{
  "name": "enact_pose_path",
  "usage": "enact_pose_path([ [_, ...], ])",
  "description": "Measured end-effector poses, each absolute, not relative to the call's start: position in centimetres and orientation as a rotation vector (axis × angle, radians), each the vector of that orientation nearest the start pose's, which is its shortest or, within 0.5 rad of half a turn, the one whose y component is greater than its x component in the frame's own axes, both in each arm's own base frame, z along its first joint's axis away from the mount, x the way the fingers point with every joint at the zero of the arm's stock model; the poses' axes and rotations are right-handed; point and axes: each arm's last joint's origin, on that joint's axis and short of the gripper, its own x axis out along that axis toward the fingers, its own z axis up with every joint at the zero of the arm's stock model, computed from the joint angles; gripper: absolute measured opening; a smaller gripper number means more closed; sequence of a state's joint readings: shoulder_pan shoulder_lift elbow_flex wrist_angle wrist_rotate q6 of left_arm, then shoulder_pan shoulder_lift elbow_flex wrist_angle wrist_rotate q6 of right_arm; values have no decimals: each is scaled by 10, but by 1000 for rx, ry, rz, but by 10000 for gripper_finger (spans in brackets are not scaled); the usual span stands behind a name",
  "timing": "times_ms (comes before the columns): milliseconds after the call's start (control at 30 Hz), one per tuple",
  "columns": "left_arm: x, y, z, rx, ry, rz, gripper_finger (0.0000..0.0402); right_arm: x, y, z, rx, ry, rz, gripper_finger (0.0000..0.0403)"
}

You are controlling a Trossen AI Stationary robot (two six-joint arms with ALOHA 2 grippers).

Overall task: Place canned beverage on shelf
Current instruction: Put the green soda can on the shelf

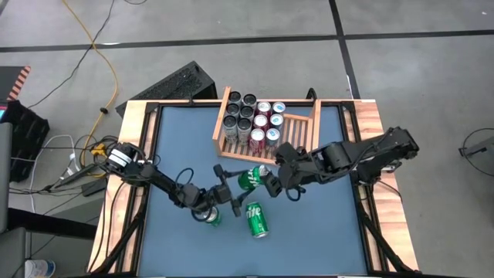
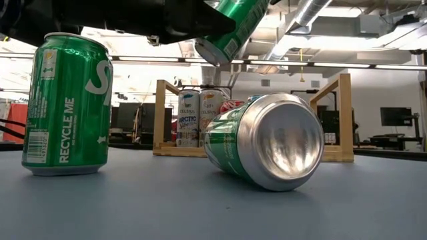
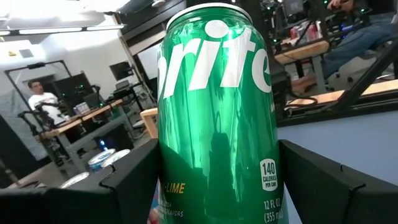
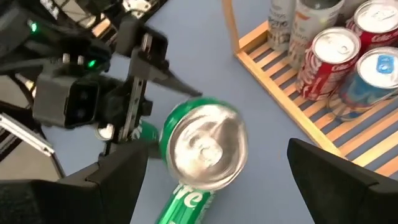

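A green Sprite can (image 1: 251, 179) hangs tilted above the blue table, in front of the wooden shelf (image 1: 297, 135). My left gripper (image 1: 231, 188) is shut on it and reaches in from the table's left. My right gripper (image 1: 278, 182) stands open, one finger on each side of the can's shiny end (image 4: 205, 149), which faces it; neither finger touches. In the low view the held can (image 2: 230, 30) shows at the top. A second green can (image 2: 67, 107) stands upright on its base on the table. A third (image 2: 267, 140) lies on its side. My left gripper pinches the Sprite can's curved side wall (image 3: 168, 180) between its two fingers (image 3: 130, 183), one on each side. The fingers come nearly level from the table's left and lie across the can. The can is lifted clear of the table and tilted.
Several upright cans (image 1: 251, 120) fill the shelf's left and far part, and its right slats are bare. The upright green can (image 1: 210, 218) stands under my left arm, with the lying one (image 1: 257, 219) beside it. Bare blue table lies toward the near and right edges.
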State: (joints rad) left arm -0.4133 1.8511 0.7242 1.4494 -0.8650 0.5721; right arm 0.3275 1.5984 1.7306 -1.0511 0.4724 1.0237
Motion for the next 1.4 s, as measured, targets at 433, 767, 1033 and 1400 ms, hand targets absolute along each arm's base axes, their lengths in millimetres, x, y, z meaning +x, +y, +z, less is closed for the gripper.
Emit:
enact_pose_path([
  [433, 314, -112, 189, 400, -84, 587, 284, 318, 85, 379, 604, 658, -560, 375],
  [767, 312, -113, 190, 449, -64, 615, 284, 322, 71, 379, 606, 651, -591, 375],
  [1033, 309, -114, 195, 474, -84, 639, 284, 330, 70, 374, 607, 662, -571, 375],
  [1400, 309, -113, 196, 466, -86, 660, 284, 349, 70, 357, 578, 704, -548, 372],
])
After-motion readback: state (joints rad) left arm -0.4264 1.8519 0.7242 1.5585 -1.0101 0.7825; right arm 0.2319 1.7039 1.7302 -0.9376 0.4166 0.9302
